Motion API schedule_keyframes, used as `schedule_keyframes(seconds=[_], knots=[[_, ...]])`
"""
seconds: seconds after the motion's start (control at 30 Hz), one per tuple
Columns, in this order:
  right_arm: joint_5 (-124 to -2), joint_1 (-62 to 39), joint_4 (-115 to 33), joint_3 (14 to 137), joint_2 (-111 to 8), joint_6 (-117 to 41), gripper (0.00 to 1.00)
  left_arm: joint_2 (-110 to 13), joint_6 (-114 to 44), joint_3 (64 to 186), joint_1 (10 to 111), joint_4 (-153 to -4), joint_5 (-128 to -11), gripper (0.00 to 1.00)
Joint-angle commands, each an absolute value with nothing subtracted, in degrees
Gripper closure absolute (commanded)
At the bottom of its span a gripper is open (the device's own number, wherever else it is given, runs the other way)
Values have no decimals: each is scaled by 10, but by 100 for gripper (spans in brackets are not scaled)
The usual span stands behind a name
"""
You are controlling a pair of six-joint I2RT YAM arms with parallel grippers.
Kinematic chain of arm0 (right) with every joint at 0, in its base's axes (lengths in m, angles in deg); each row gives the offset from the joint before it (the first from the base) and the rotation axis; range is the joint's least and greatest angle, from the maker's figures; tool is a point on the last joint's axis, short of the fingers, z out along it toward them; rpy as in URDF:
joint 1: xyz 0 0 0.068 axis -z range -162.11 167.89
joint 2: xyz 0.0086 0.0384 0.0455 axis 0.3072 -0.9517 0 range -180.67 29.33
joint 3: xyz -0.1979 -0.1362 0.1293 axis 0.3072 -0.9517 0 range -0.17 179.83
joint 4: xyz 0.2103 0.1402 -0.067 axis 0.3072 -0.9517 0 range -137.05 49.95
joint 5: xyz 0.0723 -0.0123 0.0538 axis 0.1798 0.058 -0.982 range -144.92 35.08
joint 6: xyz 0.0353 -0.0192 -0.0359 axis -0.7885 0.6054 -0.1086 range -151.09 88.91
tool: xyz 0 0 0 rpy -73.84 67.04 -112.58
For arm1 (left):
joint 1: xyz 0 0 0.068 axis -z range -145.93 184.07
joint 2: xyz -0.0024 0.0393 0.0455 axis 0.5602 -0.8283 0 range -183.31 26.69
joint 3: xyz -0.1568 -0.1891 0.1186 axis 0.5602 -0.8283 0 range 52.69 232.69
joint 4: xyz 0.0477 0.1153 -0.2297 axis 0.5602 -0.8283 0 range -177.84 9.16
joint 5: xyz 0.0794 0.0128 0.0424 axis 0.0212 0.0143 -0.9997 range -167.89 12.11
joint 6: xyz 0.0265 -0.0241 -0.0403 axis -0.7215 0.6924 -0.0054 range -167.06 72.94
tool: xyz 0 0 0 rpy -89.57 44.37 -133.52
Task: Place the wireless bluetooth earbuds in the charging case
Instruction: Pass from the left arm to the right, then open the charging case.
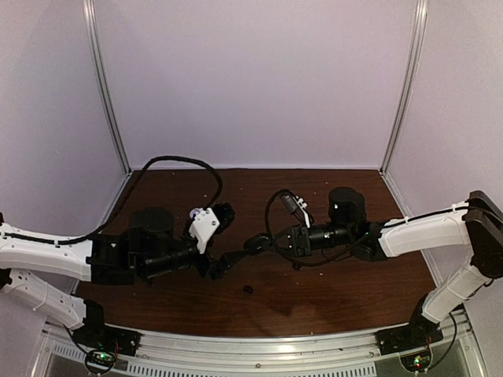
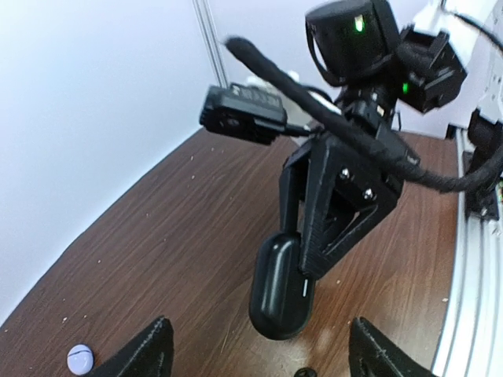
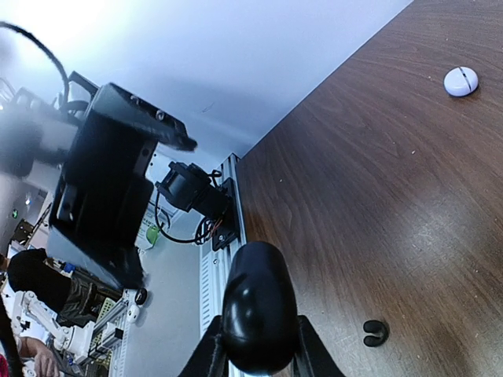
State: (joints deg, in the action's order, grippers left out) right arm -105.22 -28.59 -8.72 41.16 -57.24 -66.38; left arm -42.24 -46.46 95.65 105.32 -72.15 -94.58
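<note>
My right gripper (image 3: 259,349) is shut on a black, pill-shaped charging case (image 3: 259,306) and holds it above the brown table. In the left wrist view the case (image 2: 281,287) hangs lid shut from the right gripper's fingers (image 2: 338,212). My left gripper (image 2: 263,353) stands open just in front of it, with a fingertip to each side and touching nothing. Small black earbuds (image 3: 375,332) lie on the table beneath the case; they also show as the dark earbuds (image 1: 248,289) in the top view. The two grippers meet mid-table, left gripper (image 1: 218,265) and right gripper (image 1: 250,245).
A small white round object with a slit (image 3: 460,81) lies on the table further back; it is the same white object (image 2: 80,359) seen near the left fingertip. White walls enclose the table on three sides. A metal rail (image 1: 259,349) runs along the near edge.
</note>
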Motion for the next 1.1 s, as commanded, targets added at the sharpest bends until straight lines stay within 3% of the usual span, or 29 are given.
schedule_keyframes(seconds=[0.0, 0.2, 0.47, 0.73, 1.07], knots=[[-1080, -280, -76, 424, -546, -632, 90, -347, -385, 911, 997, -646, -835, 22], [-1099, -279, -77, 425, -528, -604, 92, -345, -278, 913, 907, -632, -689, 27], [-1103, -280, -93, 437, -520, -585, 93, -445, -272, 970, 901, -639, -547, 39], [-1111, -290, -104, 432, -499, -547, 100, -493, -272, 999, 901, -646, -553, 44], [-1121, -304, -161, 447, -496, -490, 100, -489, -241, 988, 870, -628, -554, 50]])
